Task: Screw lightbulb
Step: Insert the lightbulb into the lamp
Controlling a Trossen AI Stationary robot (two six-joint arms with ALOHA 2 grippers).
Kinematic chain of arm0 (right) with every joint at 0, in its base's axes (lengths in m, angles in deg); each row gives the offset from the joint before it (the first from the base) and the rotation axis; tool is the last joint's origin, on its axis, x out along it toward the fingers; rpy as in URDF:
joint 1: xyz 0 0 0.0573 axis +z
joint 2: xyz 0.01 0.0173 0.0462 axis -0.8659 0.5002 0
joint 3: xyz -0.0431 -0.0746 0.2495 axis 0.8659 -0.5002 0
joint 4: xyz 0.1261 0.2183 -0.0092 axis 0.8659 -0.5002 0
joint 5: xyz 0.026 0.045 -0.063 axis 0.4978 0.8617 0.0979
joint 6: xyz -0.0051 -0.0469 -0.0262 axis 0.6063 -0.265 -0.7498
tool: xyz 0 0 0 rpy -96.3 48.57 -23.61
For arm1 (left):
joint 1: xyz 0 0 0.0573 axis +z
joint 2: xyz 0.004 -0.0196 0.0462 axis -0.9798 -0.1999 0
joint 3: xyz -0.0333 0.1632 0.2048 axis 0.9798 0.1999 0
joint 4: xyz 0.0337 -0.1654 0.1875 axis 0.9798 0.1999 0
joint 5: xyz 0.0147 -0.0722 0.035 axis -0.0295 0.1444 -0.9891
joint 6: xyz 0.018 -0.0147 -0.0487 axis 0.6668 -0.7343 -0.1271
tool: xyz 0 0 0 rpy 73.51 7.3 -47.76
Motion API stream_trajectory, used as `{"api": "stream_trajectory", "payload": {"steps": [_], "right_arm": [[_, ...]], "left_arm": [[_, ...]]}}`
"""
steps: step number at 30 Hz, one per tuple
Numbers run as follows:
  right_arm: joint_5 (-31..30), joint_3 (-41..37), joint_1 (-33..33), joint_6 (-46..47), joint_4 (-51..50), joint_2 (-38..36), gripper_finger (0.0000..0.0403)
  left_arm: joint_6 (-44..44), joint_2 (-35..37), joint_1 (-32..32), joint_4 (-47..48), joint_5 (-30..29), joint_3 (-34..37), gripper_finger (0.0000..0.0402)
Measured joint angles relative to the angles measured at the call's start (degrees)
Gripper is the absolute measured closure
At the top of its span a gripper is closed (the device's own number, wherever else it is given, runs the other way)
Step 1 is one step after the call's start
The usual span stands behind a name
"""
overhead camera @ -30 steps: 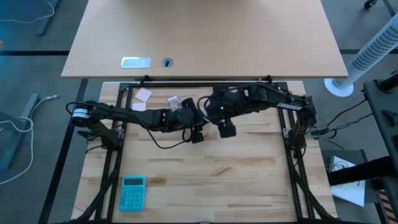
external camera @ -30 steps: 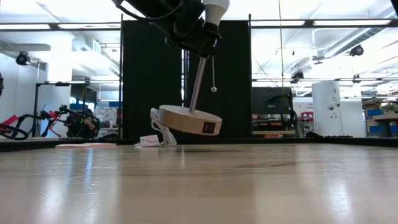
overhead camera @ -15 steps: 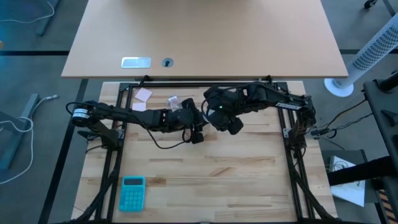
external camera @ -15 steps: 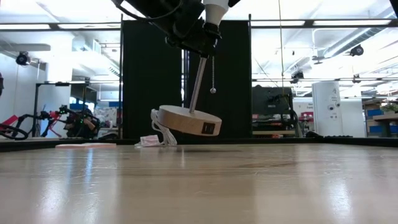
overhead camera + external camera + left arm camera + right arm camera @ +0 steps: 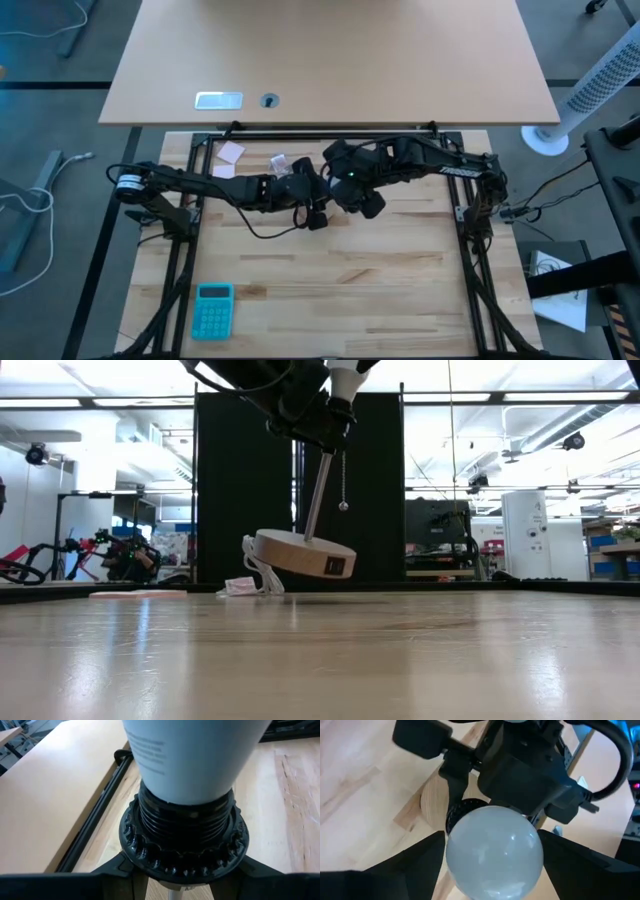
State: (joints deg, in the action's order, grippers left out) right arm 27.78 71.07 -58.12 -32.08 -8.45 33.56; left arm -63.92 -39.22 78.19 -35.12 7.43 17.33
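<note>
High view: the 2 dark arms are meeting at mid-table. The left gripper (image 5: 312,212) and right gripper (image 5: 352,192) are crowding together; the bulb itself is hidden beneath them.

Low view: the round wooden lamp base (image 5: 300,552) is hanging tilted, clear of the wooden table (image 5: 320,660), on its thin metal stem (image 5: 317,497). The left gripper (image 5: 318,422) is pinching the socket at the top edge.

Left wrist view: the pale white frosted lightbulb (image 5: 192,755) is sitting in the black ribbed plastic socket (image 5: 182,840), threads showing, so probably only partly seated.

Right wrist view: the right gripper (image 5: 492,860) is standing spread either side of the lightbulb (image 5: 494,851); contact with the glass appears slight.

Risks: the base is hanging unsupported, so twisting may be cross-threading the bulb or turning the socket in the left grip; a loose right grip may be slipping on glass.
</note>
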Motion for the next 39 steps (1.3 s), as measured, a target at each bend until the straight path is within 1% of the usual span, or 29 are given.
{"api": "stream_trajectory", "payload": {"steps": [5, 11, 17, 24, 27, 30, 33, 39], "right_arm": [[-3.07, -0.11, -0.02, 2.12, -0.2, 0.01, 0.0069], [-3.08, -0.11, 0.0, 3.15, -0.43, 0.0, 0.0066], [-2.09, -0.11, 0.25, 3.59, -0.47, 0.0, 0.0083], [-1.25, -0.11, 0.52, 9.48, -0.52, 0.13, 0.0122], [-1.28, -0.11, 0.52, 15.2, -0.56, 0.17, 0.0136], [-1.42, -0.11, 0.61, 23.16, -0.52, 0.17, 0.0143], [-1.68, -0.11, 0.61, 33.81, -0.54, 0.2, 0.0143], [-2.43, -0.09, 0.54, 55.27, -0.42, 0.2, 0.0131]], "left_arm": [[-0.01, 0.0, 0.0, 0.04, 0.0, 0.0, 0.0255], [-0.01, 0.0, 0.0, 0.09, 0.0, 0.0, 0.0255], [-0.01, 0.0, 0.0, 0.14, 0.0, 0.0, 0.0255], [-0.04, 0.0, 0.0, 0.37, 0.04, 0.0, 0.0255], [-0.04, -0.07, 0.0, 0.39, 0.02, 0.0, 0.0255], [-0.06, -0.07, -0.02, 0.37, 0.04, 0.0, 0.0255], [-0.39, -0.07, -0.04, 0.37, 0.02, 0.02, 0.0255], [-0.59, -0.09, 0.82, 0.93, 0.03, -0.65, 0.0255]]}}
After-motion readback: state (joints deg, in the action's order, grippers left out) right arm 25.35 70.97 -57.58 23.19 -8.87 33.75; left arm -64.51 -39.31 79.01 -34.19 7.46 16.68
